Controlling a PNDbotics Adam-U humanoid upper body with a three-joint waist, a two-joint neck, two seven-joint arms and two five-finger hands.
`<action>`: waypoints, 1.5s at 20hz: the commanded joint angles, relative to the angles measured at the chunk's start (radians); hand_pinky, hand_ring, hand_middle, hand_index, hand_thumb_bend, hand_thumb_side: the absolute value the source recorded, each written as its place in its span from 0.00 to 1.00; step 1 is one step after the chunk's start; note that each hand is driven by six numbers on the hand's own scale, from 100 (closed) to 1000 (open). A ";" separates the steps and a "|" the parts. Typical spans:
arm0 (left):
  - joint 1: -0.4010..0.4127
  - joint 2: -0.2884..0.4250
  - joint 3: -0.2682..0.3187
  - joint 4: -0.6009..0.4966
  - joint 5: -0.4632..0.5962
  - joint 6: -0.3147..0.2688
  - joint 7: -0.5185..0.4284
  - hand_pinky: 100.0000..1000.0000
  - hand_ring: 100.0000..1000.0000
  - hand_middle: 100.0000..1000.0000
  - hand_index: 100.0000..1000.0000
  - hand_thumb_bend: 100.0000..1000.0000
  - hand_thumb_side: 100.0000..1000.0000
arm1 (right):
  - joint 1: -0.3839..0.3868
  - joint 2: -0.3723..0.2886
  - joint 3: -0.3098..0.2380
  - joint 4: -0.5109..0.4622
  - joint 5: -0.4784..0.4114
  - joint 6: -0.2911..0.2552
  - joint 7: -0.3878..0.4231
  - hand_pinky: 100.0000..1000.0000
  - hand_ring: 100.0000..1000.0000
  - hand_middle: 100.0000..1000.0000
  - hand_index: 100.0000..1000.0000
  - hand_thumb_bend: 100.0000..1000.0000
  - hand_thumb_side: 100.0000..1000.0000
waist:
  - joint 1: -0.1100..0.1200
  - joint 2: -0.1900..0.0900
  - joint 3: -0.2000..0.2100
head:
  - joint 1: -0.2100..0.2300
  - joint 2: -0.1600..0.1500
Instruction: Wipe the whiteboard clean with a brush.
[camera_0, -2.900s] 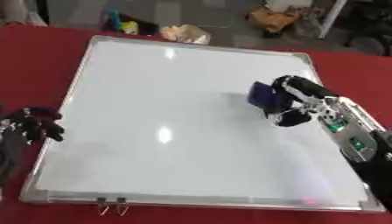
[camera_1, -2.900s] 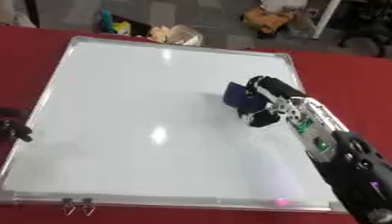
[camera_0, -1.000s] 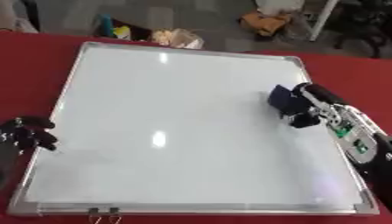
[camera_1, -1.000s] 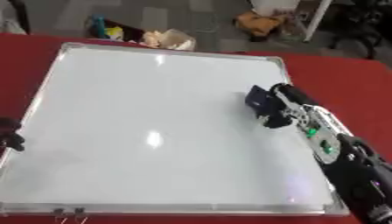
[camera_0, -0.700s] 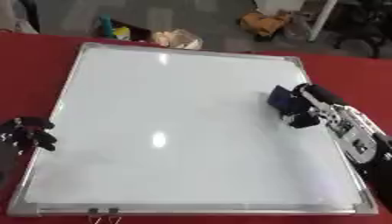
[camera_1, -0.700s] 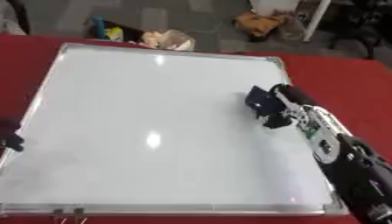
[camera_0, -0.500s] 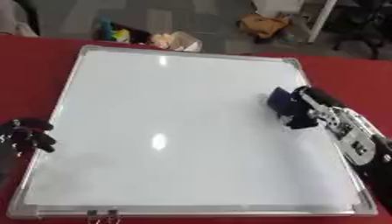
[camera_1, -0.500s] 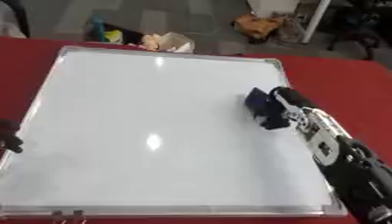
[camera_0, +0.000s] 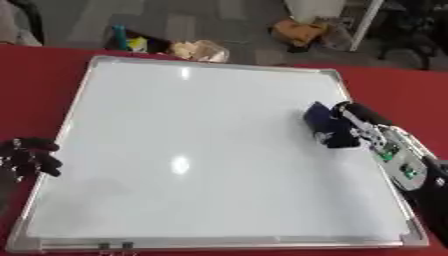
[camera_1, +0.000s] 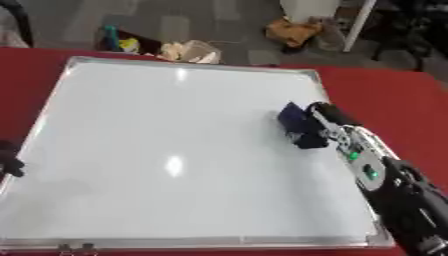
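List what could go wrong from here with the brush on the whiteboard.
The brush, held in the right robot hand, works near the whiteboard right frame; it might catch there. The left robot hand hovers beside the left frame, not pressing it, so the whiteboard may slide on the red table.

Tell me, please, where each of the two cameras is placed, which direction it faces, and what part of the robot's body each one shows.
Left eye view: sits in the robot's head, looks down at the silver-framed whiteboard on the red table; shows the right hand curled on the dark blue brush and the left hand hovering at the board's left edge.
Right eye view: same head, same downward look, shifted slightly; shows the right arm, and only a little of the left hand at the left border.
Shared: board, brush, right hand.
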 joint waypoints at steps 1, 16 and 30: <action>-0.016 0.017 -0.001 -0.019 0.000 -0.002 -0.004 0.50 0.51 0.57 0.64 0.74 1.00 | -0.010 -0.005 0.015 0.011 0.021 -0.007 0.017 0.79 0.73 0.68 0.56 0.00 0.34 | 0.006 -0.010 0.005 | -0.005 -0.013; -0.029 0.020 -0.007 -0.021 -0.003 -0.001 -0.013 0.50 0.51 0.57 0.64 0.73 1.00 | -0.032 0.008 0.032 0.021 0.175 -0.036 0.116 0.84 0.71 0.64 0.62 0.00 0.46 | -0.002 0.000 0.027 | -0.017 -0.028; -0.031 0.018 -0.008 -0.021 -0.002 -0.002 -0.015 0.50 0.51 0.57 0.64 0.73 1.00 | -0.036 0.038 0.076 -0.012 0.145 -0.082 0.134 0.81 0.66 0.58 0.59 0.00 0.54 | 0.002 0.002 0.026 | -0.021 -0.029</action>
